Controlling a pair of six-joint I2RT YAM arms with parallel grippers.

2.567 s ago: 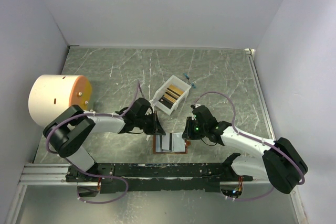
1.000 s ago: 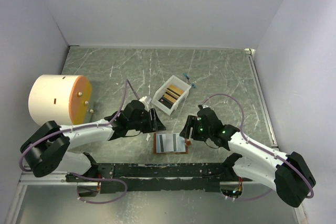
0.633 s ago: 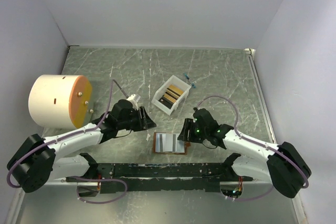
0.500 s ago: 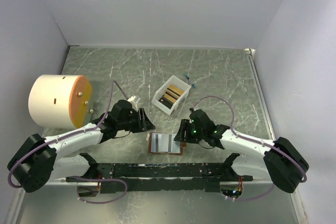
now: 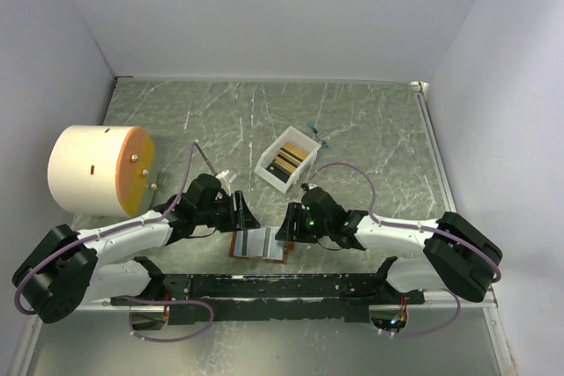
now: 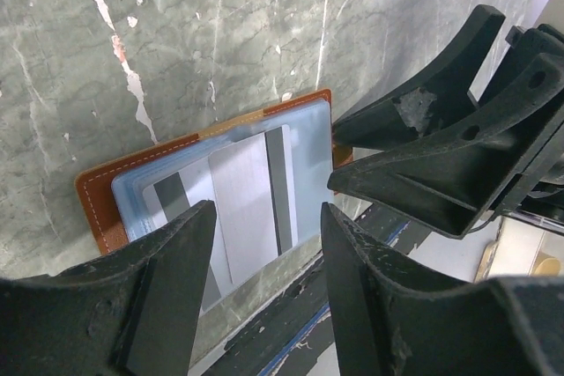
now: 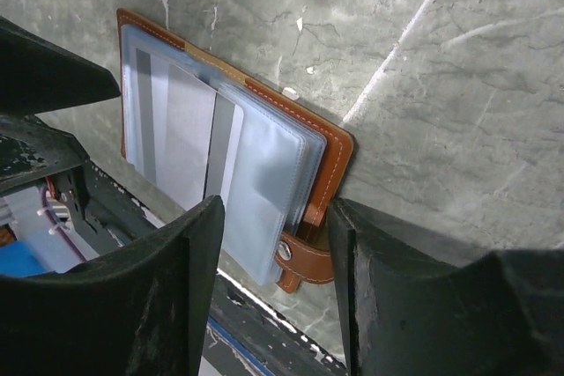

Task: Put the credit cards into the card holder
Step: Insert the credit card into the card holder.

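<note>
The card holder [image 5: 259,245] lies open and flat on the surface [image 5: 370,129], close to the near edge and just ahead of the black rail [image 5: 264,286], between the two end effectors. From above its long axis runs left to right, a little tilted. It is brown leather with pale stitching along the rim, and its blue-grey see-through pockets face up. A snap tab [image 7: 295,258] hangs off the edge nearest the right arm.

Through the top pocket shows a pale card [image 6: 251,209] with a dark stripe running across the holder's short way. A second dark stripe shows further along.

The left end effector [image 5: 241,216] hangs just over the holder's left end, fingers spread wide and holding nothing. The right end effector [image 5: 287,224] sits at the other end — its fingers are also apart, one on each side of the tab, and I can't tell whether they touch the leather.

More cards [image 5: 289,161], dark and gold, stand in a white box [image 5: 271,175] further back.
</note>
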